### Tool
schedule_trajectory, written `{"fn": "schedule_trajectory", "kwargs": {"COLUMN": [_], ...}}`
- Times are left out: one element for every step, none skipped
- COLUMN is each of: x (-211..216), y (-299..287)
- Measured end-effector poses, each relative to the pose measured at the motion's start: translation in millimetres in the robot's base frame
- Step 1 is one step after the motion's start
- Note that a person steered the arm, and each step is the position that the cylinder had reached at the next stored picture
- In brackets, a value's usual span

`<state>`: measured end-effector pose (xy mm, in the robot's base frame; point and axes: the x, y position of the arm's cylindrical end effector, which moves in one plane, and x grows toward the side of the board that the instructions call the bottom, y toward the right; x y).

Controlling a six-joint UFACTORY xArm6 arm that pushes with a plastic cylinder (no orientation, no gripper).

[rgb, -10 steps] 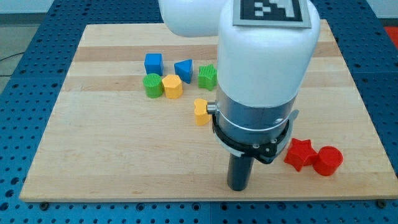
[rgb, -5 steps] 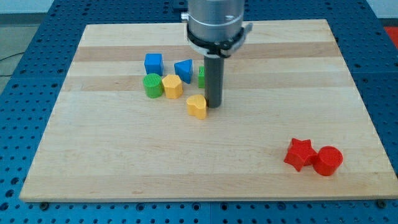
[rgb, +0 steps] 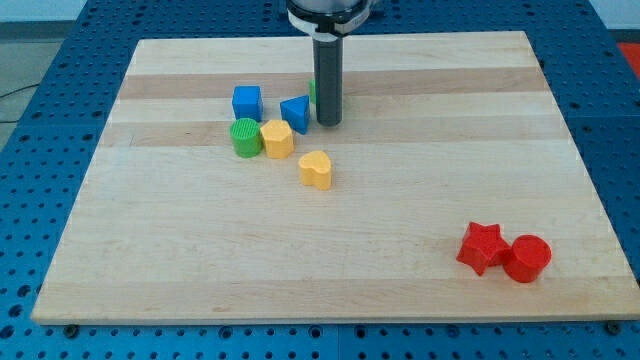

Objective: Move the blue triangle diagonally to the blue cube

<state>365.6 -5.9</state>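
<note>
Where my tip point(rgb: 328, 123) sits, the blue wedge-shaped triangle block point(rgb: 295, 112) lies just beside, at view's left, w/ blue plastic cube point(rgb: 246, 102) farther left; rod-type end effector, no jaws.

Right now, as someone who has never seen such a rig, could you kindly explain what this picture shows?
One camera looks down at a wooden board. I am a robot arm ending in a plain dark rod that only pushes; nothing is held. My tip sits just to the view's right of the blue triangle, hiding most of a green block. Leftward are the blue cube, a green cylinder and a yellow block. Below lies a yellow heart; bottom right, a red star and red cylinder.
</note>
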Motion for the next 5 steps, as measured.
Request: {"fn": "schedule_trajectory", "kwargs": {"x": [0.0,0.0,0.0,-8.0,-31.4], "y": [0.0,-2.4,-40.7,-99.4,-115.7]}}
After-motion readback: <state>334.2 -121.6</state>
